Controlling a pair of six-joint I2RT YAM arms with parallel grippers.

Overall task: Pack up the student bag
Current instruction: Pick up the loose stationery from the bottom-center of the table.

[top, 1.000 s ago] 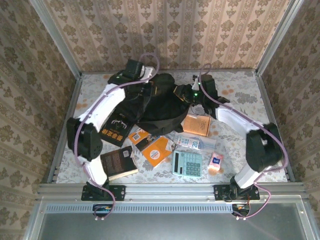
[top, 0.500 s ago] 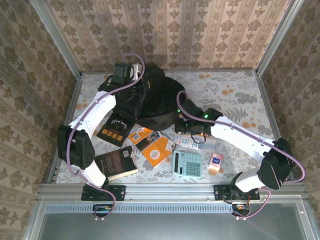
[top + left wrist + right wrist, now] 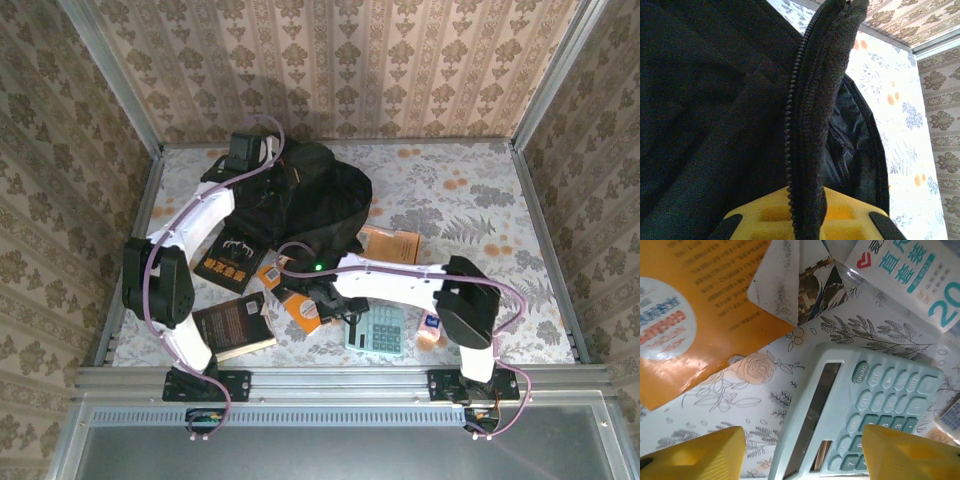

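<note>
The student bag (image 3: 318, 198), a large black fabric backpack, lies at the back middle of the table. My left gripper (image 3: 287, 172) is shut on its zippered edge (image 3: 807, 125) and holds that flap up, so the dark inside (image 3: 852, 145) shows beside it. My right gripper (image 3: 333, 303) hangs low over the near middle, open, with nothing between its yellow fingertips (image 3: 695, 455). A pale blue calculator (image 3: 865, 410) lies on the cloth under the jaws, apart from them. An orange book (image 3: 695, 315) lies just beyond it.
A black book with gold lettering (image 3: 228, 262) and a second black book (image 3: 236, 325) lie at the near left. An orange-brown book (image 3: 393, 243), a small pink item (image 3: 432, 322) and a clear packet with a blue-and-white label (image 3: 905, 275) lie around the calculator (image 3: 380, 332). Walls close in three sides.
My right arm has swung from the bag down to the near middle, over the orange book and calculator, and its jaws have opened wider. The left gripper has kept hold of the bag's edge.
</note>
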